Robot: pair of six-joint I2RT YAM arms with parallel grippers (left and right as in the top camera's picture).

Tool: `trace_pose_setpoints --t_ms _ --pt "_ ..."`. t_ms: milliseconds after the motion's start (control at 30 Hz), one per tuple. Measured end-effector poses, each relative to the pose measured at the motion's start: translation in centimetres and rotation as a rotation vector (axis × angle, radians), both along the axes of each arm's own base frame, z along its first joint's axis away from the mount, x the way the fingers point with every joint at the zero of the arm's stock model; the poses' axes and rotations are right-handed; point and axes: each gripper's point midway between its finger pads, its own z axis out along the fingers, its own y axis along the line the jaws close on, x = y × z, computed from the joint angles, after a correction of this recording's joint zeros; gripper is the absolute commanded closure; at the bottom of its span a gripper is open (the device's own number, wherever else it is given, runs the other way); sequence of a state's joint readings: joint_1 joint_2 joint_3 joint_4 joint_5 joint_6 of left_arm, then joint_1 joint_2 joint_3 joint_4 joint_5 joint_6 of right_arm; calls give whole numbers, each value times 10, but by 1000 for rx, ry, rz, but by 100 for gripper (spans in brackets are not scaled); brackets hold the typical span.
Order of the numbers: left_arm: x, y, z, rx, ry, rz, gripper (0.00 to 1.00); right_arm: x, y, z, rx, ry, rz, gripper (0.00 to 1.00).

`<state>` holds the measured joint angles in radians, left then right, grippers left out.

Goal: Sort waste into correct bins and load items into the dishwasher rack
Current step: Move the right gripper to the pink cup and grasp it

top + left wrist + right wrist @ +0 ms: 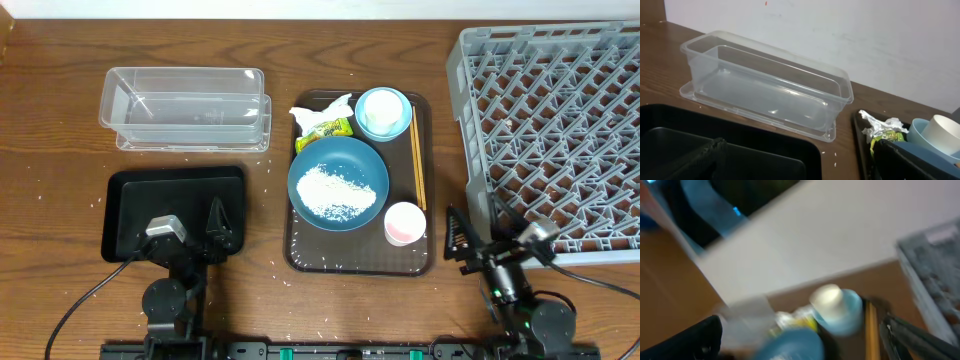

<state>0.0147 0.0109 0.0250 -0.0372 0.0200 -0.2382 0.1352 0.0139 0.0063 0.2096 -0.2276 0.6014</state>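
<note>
On the brown serving tray (300,255) sits a dark-blue bowl (340,160) holding a heap of white rice (337,190). Behind it lie a crumpled white napkin (318,110) and a yellow-green wrapper (327,129), with a pale-blue cup (383,112) beside them. Wooden chopsticks (418,155) lie along the tray's right side, and a white cup with pink inside (404,223) stands at its front right. The clear tub (185,108) and black tray (175,205) are on the left, and the grey rack (555,130) is on the right. My left gripper (205,235) is open over the black tray. My right gripper (470,238) is open between the serving tray and the rack. Both are empty.
The left wrist view shows the clear tub (765,85), the black tray (765,145), the napkin (880,124), the wrapper (886,136) and a white wall behind. The right wrist view is motion-blurred, showing the pale-blue cup (840,307) and chopsticks (871,330). Stray rice grains dot the table.
</note>
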Motion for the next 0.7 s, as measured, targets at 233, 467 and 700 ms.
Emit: trace_pose_setpoints --t_ms 233,467,700 --pt "0 0 0 0 0 0 5 -27 -4 75 105 -291 22 1" --pt "0 0 0 0 1 0 5 -2 21 59 -146 -54 97 1" --pt "0 0 0 1 1 -1 5 25 49 62 -349 231 275 1"
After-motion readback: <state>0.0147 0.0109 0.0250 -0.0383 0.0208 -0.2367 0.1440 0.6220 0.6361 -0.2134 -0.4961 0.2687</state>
